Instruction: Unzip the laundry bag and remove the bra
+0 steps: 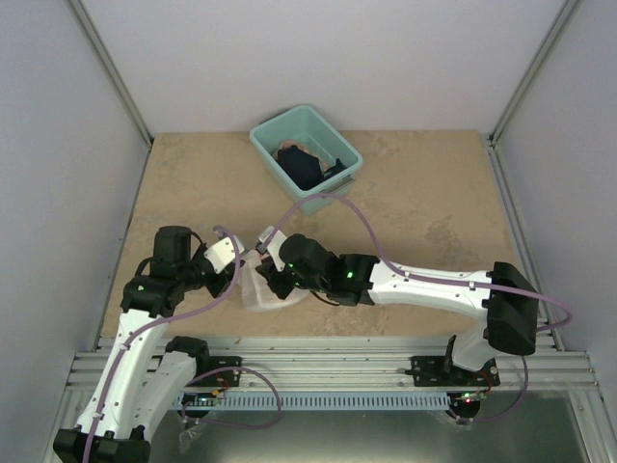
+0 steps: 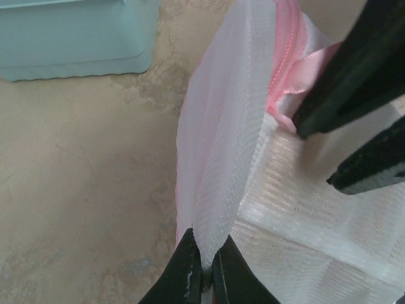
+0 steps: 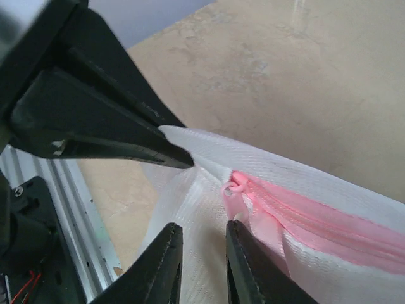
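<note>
The laundry bag [image 1: 256, 292] is a white mesh pouch lying between the two arms near the table's front edge. My left gripper [image 2: 205, 258] is shut on a fold of its white mesh [image 2: 218, 158] and holds that fold up. The pink zipper band [image 3: 316, 218] runs along the rim, and its pink pull [image 3: 233, 187] sits at the band's end. My right gripper [image 3: 202, 237] is open just below the pull, and its right finger [image 3: 243, 259] almost touches the hanging tab. The bra is not visible in the bag.
A teal plastic bin [image 1: 333, 183] stands at the back centre with dark and peach garments inside; its wall shows in the left wrist view [image 2: 76, 38]. The aluminium rail [image 1: 328, 362] runs along the near edge. The right arm [image 1: 434, 285] lies across the front right.
</note>
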Controlling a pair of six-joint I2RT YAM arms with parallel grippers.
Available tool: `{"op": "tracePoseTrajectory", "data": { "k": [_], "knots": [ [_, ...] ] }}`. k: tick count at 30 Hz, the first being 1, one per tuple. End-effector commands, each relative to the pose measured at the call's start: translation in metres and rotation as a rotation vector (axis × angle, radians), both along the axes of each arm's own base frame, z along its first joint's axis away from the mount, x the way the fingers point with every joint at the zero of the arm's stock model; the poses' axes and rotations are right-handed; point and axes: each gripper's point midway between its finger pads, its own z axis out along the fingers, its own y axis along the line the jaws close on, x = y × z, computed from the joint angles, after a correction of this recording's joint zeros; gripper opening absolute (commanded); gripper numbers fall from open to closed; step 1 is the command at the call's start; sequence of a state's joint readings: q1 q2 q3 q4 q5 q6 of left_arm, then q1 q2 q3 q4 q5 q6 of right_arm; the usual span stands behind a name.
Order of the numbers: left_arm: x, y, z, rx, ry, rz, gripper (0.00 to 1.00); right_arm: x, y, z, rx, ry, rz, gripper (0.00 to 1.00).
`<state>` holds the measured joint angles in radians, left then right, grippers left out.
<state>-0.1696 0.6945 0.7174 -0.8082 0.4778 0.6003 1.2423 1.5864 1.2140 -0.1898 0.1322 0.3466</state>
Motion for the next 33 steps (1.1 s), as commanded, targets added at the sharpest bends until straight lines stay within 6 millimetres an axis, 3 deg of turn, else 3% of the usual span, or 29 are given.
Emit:
{"op": "tracePoseTrajectory", "data": {
  "k": [1,6,12,18,24,28,33],
  "knots": [
    [0.001,-0.008,0.017,-0.052,-0.038,-0.024,0.0,0.012,-0.007,0.015,0.041,-0.014,-0.103,0.22],
    [0.003,-0.009,0.02,-0.062,-0.046,-0.025,0.0,0.016,-0.002,0.014,0.018,-0.044,-0.095,0.26],
    [0.002,-0.008,0.019,-0.047,-0.05,-0.029,0.0,0.031,-0.004,0.021,-0.001,-0.083,-0.145,0.21],
    [0.002,-0.009,0.02,-0.048,-0.055,-0.034,0.0,0.032,0.002,0.027,0.001,-0.102,-0.119,0.2],
    [0.002,-0.008,0.019,-0.045,-0.058,-0.035,0.0,0.032,0.004,0.021,-0.016,-0.093,-0.102,0.13],
    [0.002,-0.008,0.018,-0.042,-0.06,-0.033,0.0,0.031,0.004,0.021,-0.016,-0.091,-0.084,0.02],
    [0.002,-0.007,0.015,-0.029,-0.067,-0.036,0.0,0.031,0.0,0.02,-0.029,-0.083,-0.08,0.0]
  ]
}}
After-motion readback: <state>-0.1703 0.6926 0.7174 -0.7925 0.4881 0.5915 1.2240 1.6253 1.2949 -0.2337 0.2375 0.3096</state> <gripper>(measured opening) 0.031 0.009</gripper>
